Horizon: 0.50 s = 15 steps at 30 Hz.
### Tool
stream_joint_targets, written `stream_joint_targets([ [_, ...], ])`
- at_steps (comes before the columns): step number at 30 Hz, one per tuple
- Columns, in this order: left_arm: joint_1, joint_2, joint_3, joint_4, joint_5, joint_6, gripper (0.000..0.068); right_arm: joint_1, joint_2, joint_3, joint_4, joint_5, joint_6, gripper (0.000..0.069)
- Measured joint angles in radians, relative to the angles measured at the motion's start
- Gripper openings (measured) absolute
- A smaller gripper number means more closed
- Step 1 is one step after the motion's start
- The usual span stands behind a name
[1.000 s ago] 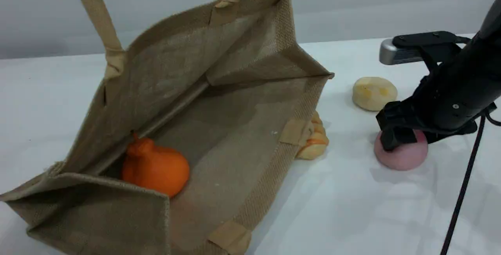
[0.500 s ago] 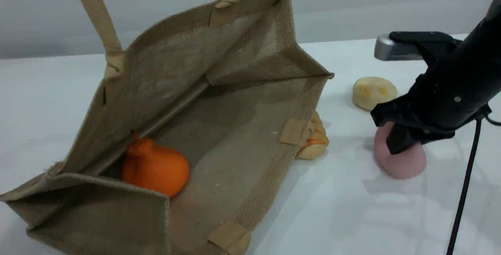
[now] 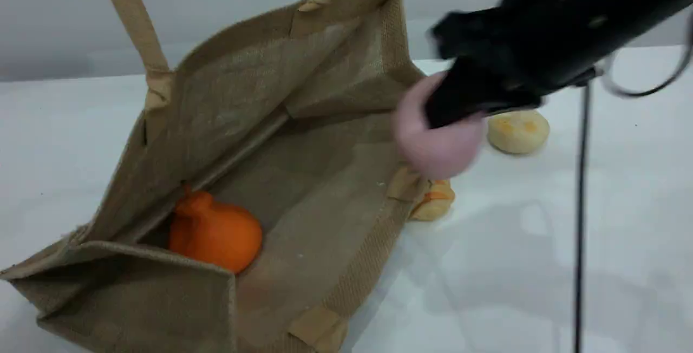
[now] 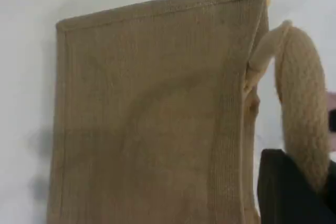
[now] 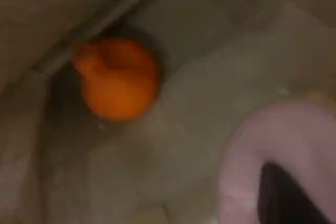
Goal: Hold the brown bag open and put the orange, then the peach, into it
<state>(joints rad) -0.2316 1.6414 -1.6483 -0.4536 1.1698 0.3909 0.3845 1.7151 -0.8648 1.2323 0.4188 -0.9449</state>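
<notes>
While your left gripper clamped the brown bag's handle, your right gripper gripped the peach above the bag's rim; the orange lay inside.

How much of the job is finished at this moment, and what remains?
Done: the orange already lies inside the brown bag. In hand: the left gripper holds up a bag handle, keeping it open, and the right gripper is shut on the peach, lifted off the table at the bag's rim. Left: move the peach over the opening and release it.
</notes>
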Motion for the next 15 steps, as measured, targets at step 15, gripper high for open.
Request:
stream_joint_targets([
  [15, 0.0, 0.0, 0.0, -0.003, 0.018, 0.003, 0.0078, 0.254, 0.291, -0.278, 0.512, -0.055, -0.466, 0.0027],
])
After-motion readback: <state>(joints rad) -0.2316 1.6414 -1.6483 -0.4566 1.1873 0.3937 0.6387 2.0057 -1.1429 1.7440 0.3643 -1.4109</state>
